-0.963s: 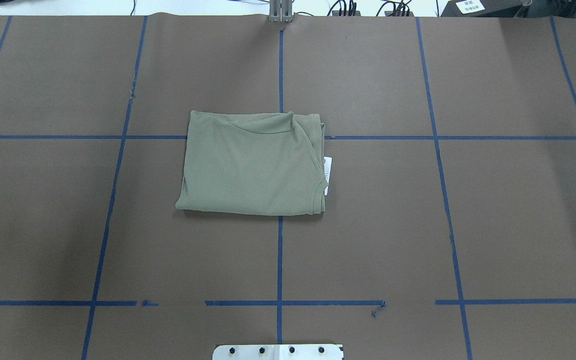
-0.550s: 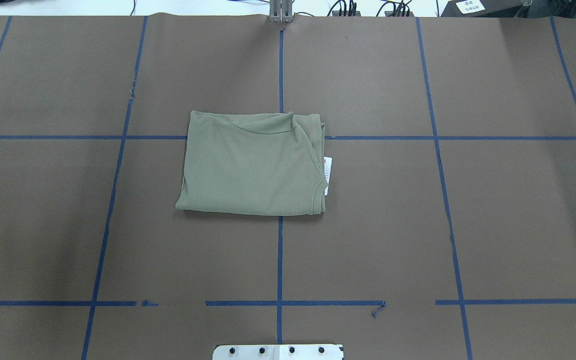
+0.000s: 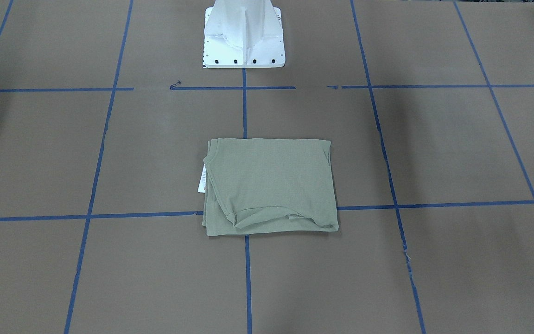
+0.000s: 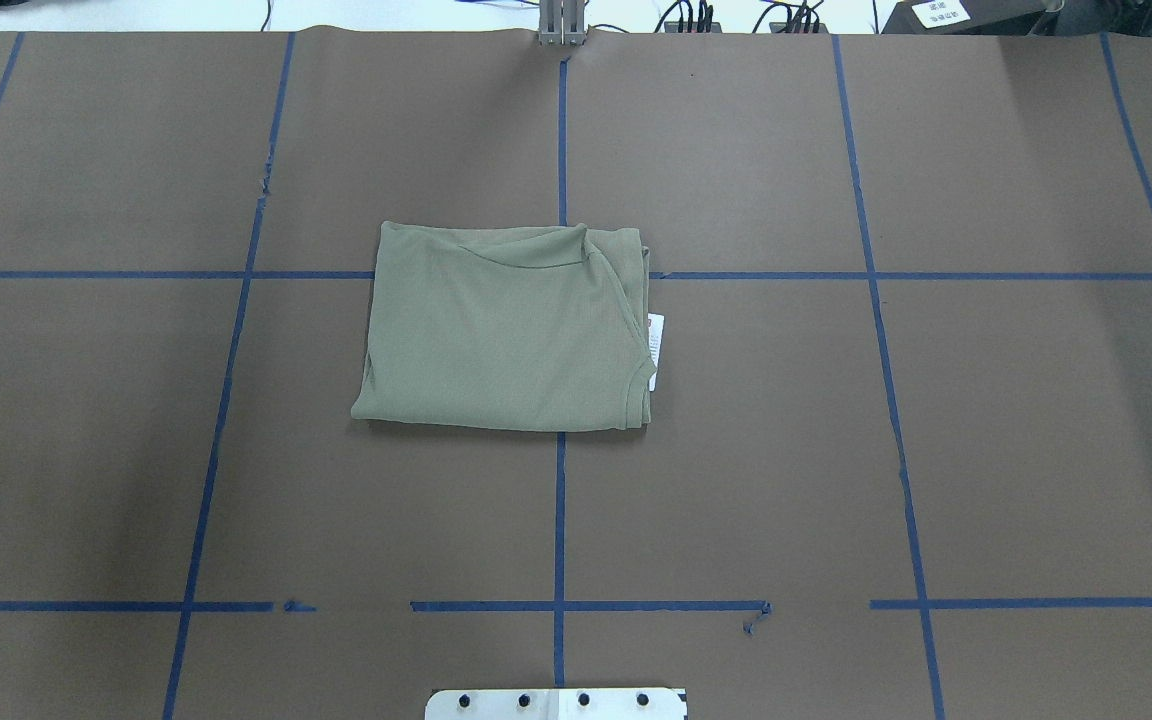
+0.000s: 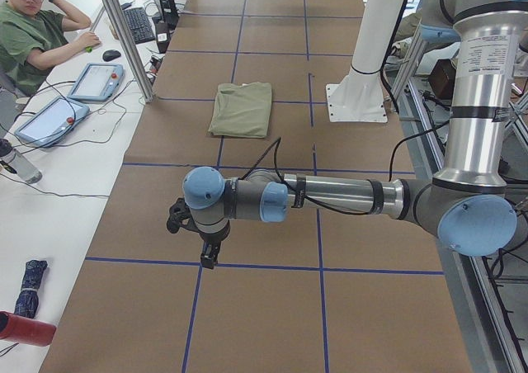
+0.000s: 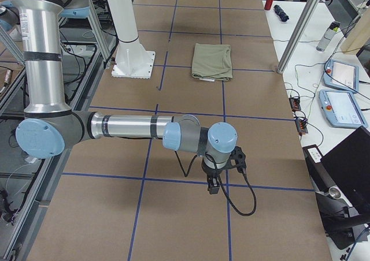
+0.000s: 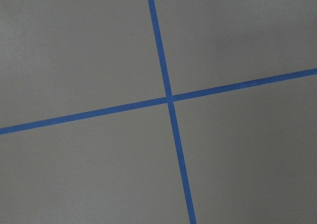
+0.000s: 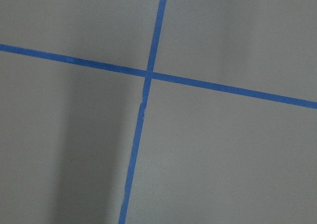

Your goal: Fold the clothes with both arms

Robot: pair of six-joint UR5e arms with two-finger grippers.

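One shirt [image 3: 269,185] lies folded into a compact rectangle at the centre of the front-facing view. It rests on the brown table [image 3: 434,139] below the white pedestal [image 3: 244,37], and a white tag [image 3: 201,180] pokes out at its left edge. No arm shows here, which suggests the folding is done and the arms are parked clear of the cloth (a judgement, not a sight).

Overhead, the bundle sits mid-frame with its collar fold along the upper edge and the tag now on the right. Again no arm shows, so neither of these views says anything about the tools.

The left side view supplies what those two lack. The left arm [image 5: 330,195] stretches low across the middle of the frame, and the left gripper [image 5: 210,253] points down over bare table. It is well apart from the shirt, which is small in the upper middle. Nothing hangs from the gripper, but I cannot tell how far its fingers are spread.

The right side view mirrors this. The right arm [image 6: 127,126] reaches across the middle, and the right gripper [image 6: 213,185] hangs over bare table at lower centre, far from the shirt near the top. No cloth is in it, and its opening cannot be told either.

Each wrist view shows only paper and a tape cross [image 7: 169,98], with no fingers and no shirt.
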